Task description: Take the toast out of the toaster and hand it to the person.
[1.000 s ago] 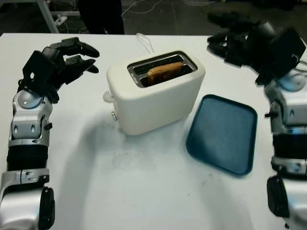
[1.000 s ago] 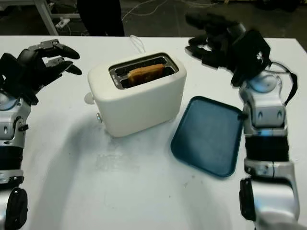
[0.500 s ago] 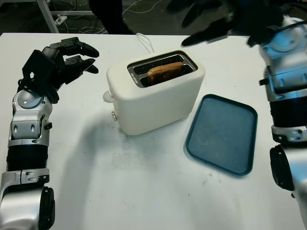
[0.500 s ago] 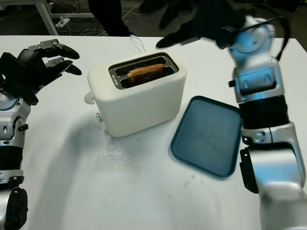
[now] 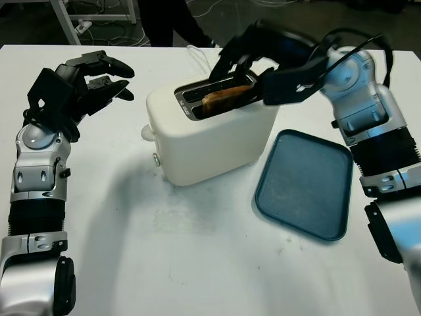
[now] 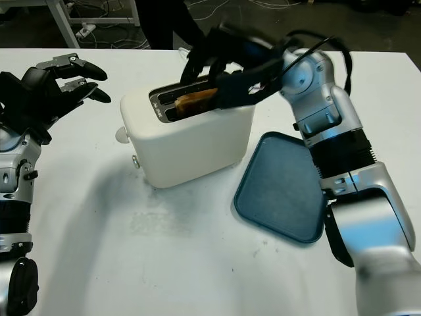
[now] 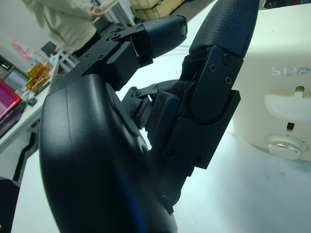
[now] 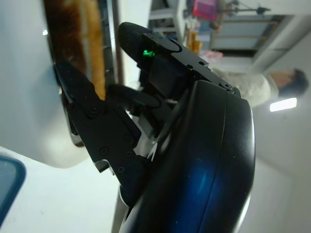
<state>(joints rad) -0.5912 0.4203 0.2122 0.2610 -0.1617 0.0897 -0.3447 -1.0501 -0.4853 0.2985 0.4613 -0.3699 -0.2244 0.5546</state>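
Note:
A cream toaster [image 5: 210, 141] stands mid-table with a browned slice of toast [image 5: 220, 100] sitting in its near slot. My right hand [image 5: 242, 78] hangs just over the toaster's top, open. Its fingers [image 5: 230, 52] reach over the far side of the slots and its thumb lies along the near right edge. In the right wrist view a finger sits right beside the toast [image 8: 92, 53], and I cannot tell whether they touch. My left hand [image 5: 89, 82] is held above the table left of the toaster, its fingers only a little spread.
A dark blue tray [image 5: 306, 184] lies on the white table to the right of the toaster. A person in dark trousers [image 5: 168, 20] stands beyond the table's far edge. The toaster's lever and knob [image 7: 286, 145] face my left hand.
My right hand has swung from the far right of the table up and leftward, then down onto the toaster's top. The left hand and the toast have not moved.

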